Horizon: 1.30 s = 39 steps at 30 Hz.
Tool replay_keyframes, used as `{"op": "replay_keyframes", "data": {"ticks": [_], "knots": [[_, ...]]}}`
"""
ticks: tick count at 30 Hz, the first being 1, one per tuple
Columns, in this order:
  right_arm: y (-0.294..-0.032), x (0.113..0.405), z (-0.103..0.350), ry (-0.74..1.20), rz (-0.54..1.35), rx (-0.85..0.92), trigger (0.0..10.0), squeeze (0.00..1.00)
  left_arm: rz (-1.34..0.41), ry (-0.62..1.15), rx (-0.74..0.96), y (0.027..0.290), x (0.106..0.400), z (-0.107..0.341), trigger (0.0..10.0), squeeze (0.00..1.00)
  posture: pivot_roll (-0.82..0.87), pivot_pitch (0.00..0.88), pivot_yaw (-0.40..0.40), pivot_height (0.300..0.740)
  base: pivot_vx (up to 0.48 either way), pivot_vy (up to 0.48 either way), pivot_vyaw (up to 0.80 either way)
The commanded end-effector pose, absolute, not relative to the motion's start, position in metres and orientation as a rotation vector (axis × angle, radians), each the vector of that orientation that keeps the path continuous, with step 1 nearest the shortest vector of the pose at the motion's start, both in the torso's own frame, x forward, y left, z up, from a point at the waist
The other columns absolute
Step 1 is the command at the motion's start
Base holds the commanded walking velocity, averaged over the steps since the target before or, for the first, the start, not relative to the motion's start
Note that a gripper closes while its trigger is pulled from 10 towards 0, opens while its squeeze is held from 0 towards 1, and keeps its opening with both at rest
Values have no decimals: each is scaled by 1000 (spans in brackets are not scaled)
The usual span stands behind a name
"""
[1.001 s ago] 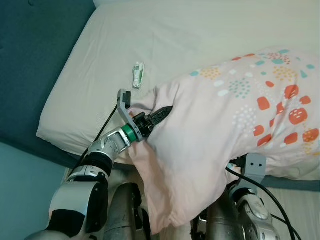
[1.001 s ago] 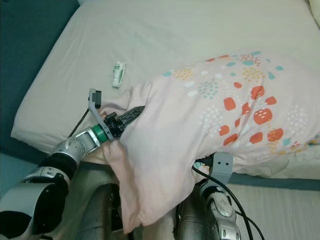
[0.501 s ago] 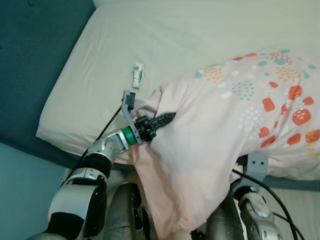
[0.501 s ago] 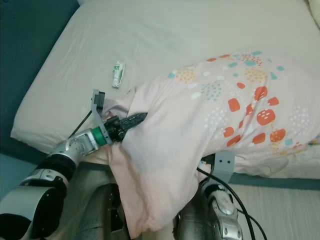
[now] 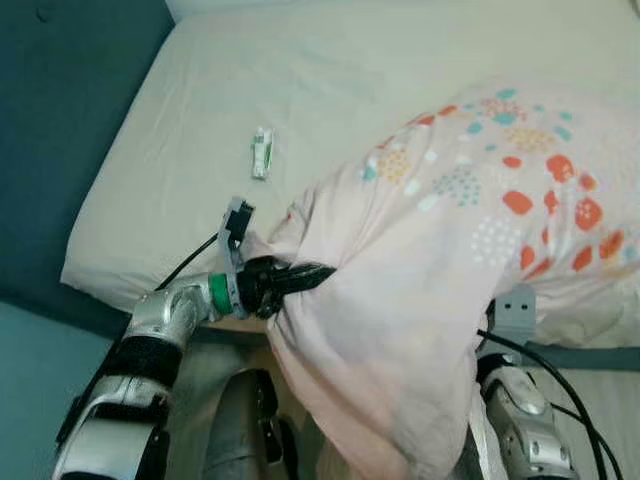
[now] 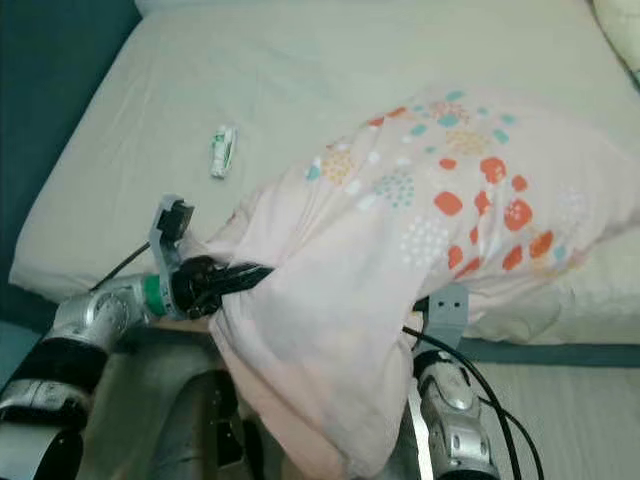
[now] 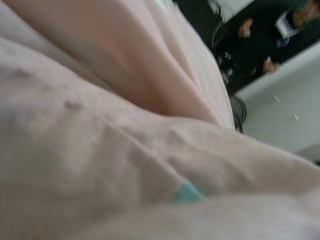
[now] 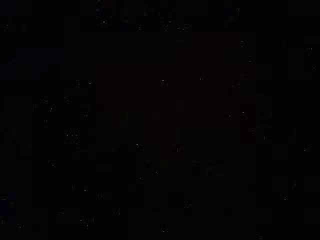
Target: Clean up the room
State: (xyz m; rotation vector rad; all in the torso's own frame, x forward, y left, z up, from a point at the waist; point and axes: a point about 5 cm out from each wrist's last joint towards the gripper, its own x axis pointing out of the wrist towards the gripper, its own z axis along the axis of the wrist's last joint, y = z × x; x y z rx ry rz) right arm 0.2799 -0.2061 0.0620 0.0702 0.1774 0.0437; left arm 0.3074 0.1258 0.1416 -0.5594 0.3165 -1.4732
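A pink blanket point(image 5: 450, 230) with coloured dots lies bunched across the near side of the bed point(image 5: 330, 80) and hangs over its front edge. My left gripper point(image 5: 305, 277) is shut on a gathered fold at the blanket's left edge, level with the mattress edge. Pink fabric point(image 7: 100, 150) presses close in the left wrist view. My right wrist point(image 5: 514, 312) pokes out from beneath the hanging blanket at the right; the blanket covers what lies beyond it. A small green-and-white wrapper point(image 5: 261, 154) lies on the sheet, just beyond the left gripper.
A dark teal padded surface point(image 5: 60, 120) runs along the bed's left side. Light wooden floor point(image 5: 600, 385) shows at the lower right. Black cables point(image 5: 560, 400) trail from my right arm. The right wrist view is black.
My left gripper has moved back toward me and turned level while keeping hold of the blanket, bunching the fold tighter. The blanket's dotted part has shifted left. The camera has also tilted a little.
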Motion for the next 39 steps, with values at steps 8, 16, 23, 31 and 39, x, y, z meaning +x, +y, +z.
{"op": "replay_keyframes", "data": {"ticks": [8, 16, 23, 31, 39], "knots": [[-184, 326, 143, -79, 220, 4, 10000, 0, -1518, 348, -553, 137, 287, 146, 0, 118, -64, 197, 146, 612, 0, 0, 0], [-191, 343, 161, -105, 175, -34, 10000, 0, -1525, 360, -556, 141, 270, 151, 0, 114, -62, 197, 143, 612, 0, 0, 0], [-181, 347, 185, -193, 248, -23, 10000, 0, -1516, 390, -535, 144, 252, 151, 0, 110, -52, 199, 136, 612, 0, 0, 0], [-156, 352, 215, -300, 353, -18, 10000, 0, -1529, 407, -547, 143, 244, 156, 0, 114, -55, 201, 140, 612, 0, 0, 0], [-151, 357, 231, -329, 398, -21, 10000, 0, -1579, 443, -548, 140, 228, 156, 0, 106, -54, 201, 139, 612, 0, 0, 0]]}}
